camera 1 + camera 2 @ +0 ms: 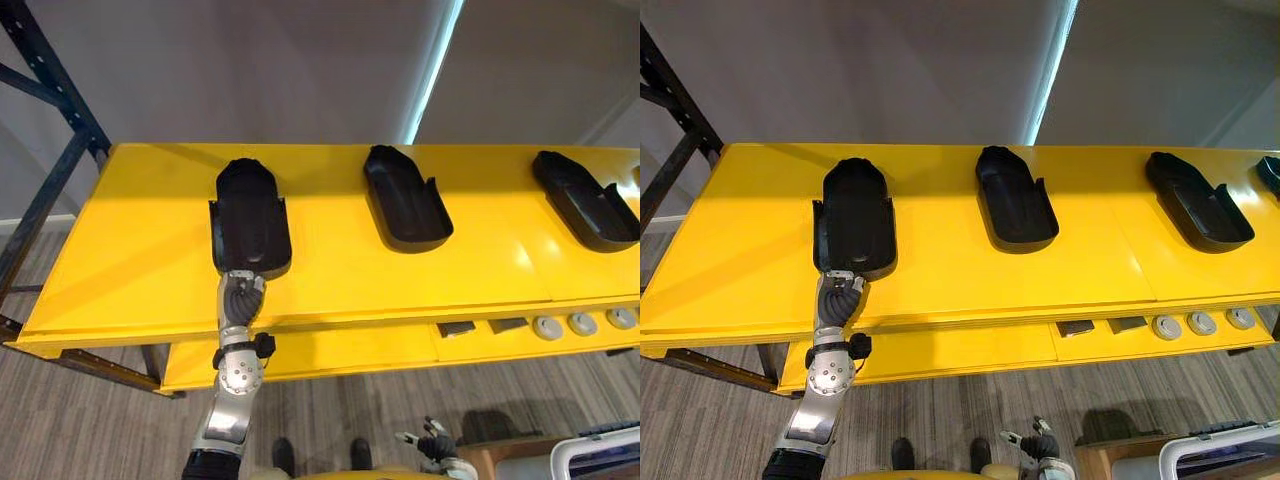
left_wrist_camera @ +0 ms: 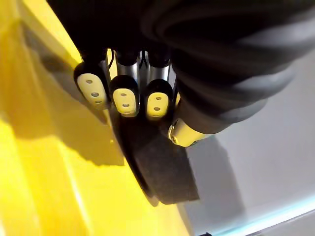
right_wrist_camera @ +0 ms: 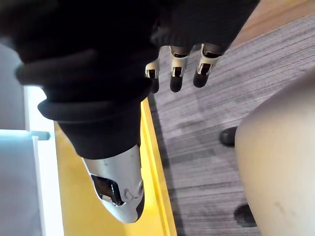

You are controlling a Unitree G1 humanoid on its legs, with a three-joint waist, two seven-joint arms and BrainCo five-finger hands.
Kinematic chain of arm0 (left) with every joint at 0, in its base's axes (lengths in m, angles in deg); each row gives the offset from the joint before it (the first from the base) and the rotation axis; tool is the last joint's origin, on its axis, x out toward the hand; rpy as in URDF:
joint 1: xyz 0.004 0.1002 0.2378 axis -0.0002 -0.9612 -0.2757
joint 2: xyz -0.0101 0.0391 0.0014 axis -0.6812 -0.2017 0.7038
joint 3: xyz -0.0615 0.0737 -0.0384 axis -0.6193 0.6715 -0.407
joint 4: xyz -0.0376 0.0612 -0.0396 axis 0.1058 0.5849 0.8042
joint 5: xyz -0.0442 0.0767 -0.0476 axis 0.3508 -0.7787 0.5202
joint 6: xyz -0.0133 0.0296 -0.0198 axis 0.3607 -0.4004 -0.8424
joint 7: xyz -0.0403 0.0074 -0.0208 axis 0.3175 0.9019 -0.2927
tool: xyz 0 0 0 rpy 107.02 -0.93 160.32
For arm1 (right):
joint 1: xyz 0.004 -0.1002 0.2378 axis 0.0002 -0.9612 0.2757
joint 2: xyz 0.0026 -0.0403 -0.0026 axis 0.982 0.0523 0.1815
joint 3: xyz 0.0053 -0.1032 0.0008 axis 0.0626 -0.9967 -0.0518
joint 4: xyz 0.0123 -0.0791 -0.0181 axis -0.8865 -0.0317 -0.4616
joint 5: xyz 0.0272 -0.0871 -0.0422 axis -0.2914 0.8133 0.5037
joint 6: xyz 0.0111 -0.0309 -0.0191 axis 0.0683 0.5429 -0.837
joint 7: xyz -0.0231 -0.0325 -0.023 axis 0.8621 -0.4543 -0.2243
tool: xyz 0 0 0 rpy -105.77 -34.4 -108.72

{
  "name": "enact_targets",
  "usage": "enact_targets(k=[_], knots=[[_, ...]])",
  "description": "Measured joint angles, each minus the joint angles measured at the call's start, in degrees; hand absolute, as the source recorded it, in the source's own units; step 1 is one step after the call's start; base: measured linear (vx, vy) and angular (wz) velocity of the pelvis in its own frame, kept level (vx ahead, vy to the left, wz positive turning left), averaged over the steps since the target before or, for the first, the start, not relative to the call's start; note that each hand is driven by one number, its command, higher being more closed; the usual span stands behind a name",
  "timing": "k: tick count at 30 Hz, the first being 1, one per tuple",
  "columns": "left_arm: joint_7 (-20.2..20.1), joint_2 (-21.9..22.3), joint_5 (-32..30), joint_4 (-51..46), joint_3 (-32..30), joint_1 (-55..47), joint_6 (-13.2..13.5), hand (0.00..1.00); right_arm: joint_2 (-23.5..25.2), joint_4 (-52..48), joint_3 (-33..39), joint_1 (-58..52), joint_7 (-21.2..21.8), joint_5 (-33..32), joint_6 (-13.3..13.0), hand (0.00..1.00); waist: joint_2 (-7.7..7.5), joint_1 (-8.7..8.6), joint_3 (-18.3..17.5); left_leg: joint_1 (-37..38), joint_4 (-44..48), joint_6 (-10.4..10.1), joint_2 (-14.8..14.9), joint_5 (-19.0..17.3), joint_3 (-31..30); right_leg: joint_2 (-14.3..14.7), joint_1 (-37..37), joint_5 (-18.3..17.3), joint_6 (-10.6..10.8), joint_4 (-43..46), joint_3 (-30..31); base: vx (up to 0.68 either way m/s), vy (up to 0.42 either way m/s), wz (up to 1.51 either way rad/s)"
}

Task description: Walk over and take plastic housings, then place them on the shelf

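left fingers (image 2: 123,96): curled, tips against the near end of a black housing
left thumb (image 2: 184,132): on the other side of the same rim, so the rim is pinched
left hand (image 1: 241,296): at the front of the shelf top, ribbed cover just below the housing's near end
left housing (image 1: 248,215): held just above the yellow shelf (image 1: 130,250), long axis running front to back, near end in the left hand
middle housing (image 1: 405,200): on the shelf top, well apart from the left one, open side up, untouched
right housing (image 1: 585,200): further right on the shelf, open side up, angled, untouched
lower ledge: two dark blocks (image 1: 456,328) and a row of grey round parts (image 1: 583,322) under the shelf's front edge
right hand (image 3: 177,64): hangs low over the grey floor (image 1: 80,430), fingers loose, holds nothing
rack post (image 1: 55,85): dark blue, at the shelf's left end
crate (image 1: 600,455): pale, on the floor near the right hand
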Motion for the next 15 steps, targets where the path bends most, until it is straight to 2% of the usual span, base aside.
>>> enact_targets(k=[6,15], knots=[[0.0,-1.2,0.0,2.7,-1.8,3.7,-0.4,1.00,0.0,0.0,0.1,0.3,0.0,0.4,0.2,0.00,0.05,-0.37,0.0,0.0,0.0,0.0,0.1,0.0,0.0,0.1,0.3,0.1,-0.1,-0.8,0.0,0.02,-0.006,0.00],[0.2,-2.7,-0.2,4.9,-3.1,6.0,-1.5,1.00,-0.1,0.0,0.4,0.6,0.1,0.5,0.2,0.00,0.10,-1.85,0.1,0.0,0.0,0.0,0.0,0.0,0.1,0.1,-0.1,0.2,-0.2,-0.8,0.1,-0.01,0.002,0.00]])
